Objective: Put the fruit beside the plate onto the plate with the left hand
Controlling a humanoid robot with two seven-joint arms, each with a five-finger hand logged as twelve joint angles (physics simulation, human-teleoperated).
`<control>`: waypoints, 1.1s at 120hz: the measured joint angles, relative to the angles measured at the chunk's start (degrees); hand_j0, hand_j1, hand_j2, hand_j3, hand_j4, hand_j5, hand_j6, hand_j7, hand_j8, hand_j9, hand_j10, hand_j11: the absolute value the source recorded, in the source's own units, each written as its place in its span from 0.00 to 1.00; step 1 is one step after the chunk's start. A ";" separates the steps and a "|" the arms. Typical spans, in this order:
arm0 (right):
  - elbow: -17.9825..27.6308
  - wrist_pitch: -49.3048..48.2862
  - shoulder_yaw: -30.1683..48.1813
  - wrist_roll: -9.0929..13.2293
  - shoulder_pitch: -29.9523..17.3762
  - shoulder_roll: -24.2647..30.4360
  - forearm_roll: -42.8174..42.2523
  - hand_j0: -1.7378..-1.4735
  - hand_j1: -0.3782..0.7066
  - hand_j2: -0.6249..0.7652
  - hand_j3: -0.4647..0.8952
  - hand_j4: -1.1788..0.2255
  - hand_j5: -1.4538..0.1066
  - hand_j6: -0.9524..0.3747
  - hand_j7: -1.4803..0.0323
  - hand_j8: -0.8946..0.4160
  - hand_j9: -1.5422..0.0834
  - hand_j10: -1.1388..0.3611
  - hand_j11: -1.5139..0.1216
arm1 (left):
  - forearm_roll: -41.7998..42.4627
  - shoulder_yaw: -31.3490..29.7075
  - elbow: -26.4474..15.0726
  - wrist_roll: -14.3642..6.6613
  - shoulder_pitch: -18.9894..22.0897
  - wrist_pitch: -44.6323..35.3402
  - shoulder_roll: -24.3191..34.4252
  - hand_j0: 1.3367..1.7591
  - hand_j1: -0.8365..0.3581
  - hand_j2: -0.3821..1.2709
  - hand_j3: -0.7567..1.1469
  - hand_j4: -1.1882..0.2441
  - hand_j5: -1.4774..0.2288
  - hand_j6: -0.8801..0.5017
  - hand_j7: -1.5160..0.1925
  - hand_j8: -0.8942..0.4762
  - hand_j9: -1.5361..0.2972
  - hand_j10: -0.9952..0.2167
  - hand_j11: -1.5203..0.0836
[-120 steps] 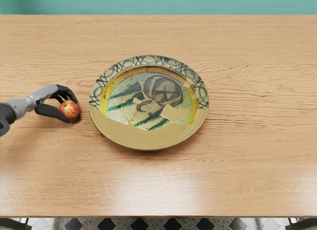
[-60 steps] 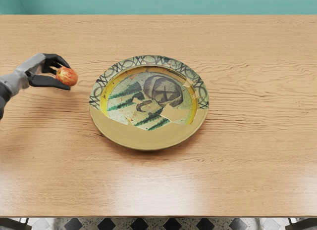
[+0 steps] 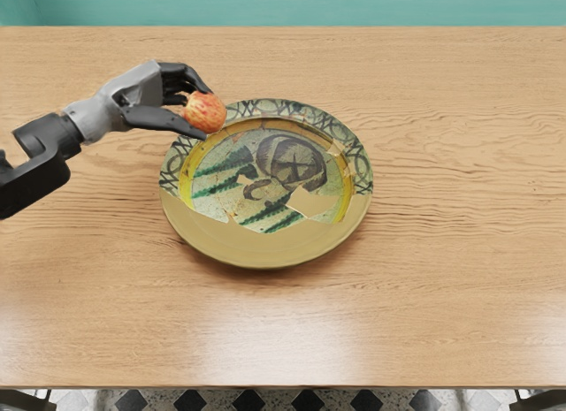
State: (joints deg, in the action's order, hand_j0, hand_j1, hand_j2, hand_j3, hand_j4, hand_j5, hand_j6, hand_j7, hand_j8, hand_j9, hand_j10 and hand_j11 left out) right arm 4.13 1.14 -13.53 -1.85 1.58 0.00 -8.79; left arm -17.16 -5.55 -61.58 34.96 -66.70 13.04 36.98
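A small red-and-yellow apple (image 3: 205, 111) is held in the air by my left hand (image 3: 183, 100), whose dark fingers are shut around it. The hand and apple hover over the upper-left rim of the patterned plate (image 3: 258, 250), which lies in the middle of the wooden table. My left arm reaches in from the left edge. The right arm does not show.
The wooden table (image 3: 460, 278) stretches around the plate on all sides. A teal wall runs along the far edge, and a checkered floor shows below the near edge.
My left hand has lifted the apple from the table at the plate's left and carried it up and to the right, until it hangs over the plate's upper-left rim.
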 joint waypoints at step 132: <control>0.00 0.00 0.00 0.00 0.00 0.00 0.00 0.30 0.03 0.45 0.34 0.84 0.93 0.72 0.98 0.68 0.95 0.76 0.93 | 6.14 1.69 14.46 0.04 4.99 0.30 -13.50 0.76 0.90 0.27 0.40 0.76 0.78 0.57 0.81 0.58 0.76 0.73 0.86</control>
State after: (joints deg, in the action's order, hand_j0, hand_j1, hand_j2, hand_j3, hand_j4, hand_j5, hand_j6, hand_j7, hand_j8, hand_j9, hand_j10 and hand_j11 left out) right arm 4.13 1.14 -13.53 -1.85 1.58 0.00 -8.79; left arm -11.02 -3.86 -47.12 35.00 -61.71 13.34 23.48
